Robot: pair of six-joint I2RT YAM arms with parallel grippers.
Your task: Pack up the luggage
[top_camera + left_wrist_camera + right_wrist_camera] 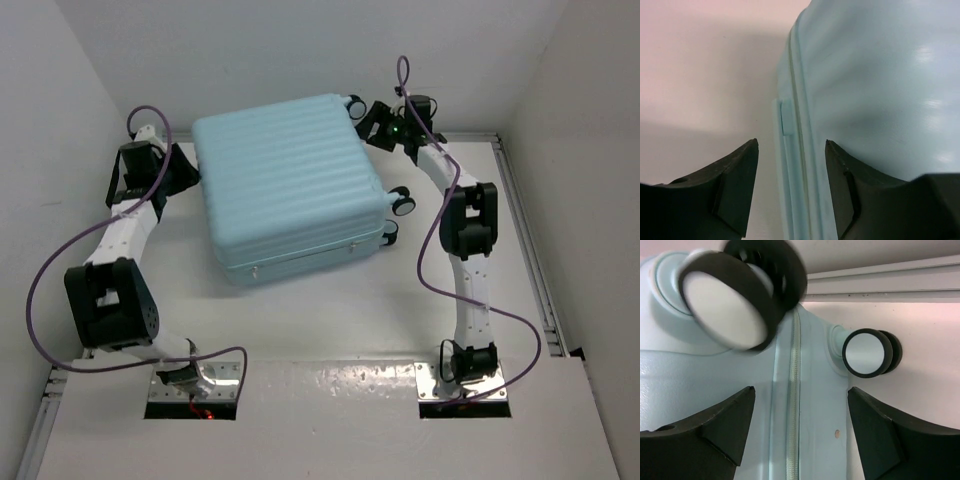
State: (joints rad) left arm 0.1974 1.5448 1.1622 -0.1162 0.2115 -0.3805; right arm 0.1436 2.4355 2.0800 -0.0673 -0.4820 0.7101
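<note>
The suitcase (290, 185) lay closed, so packing looked done. The left gripper (791, 144) and right gripper (800, 390) stood open astride its seam, holding nothing.

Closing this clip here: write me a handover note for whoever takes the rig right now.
Left gripper: open, fingers either side of the side seam of the luggage, gripping nothing.
Right gripper: open, by the wheels, straddling the zip line.
Luggage lies flat on the table.
Done: shells are closed together; contents not visible.
Left: probably checking the zip all round.
</note>
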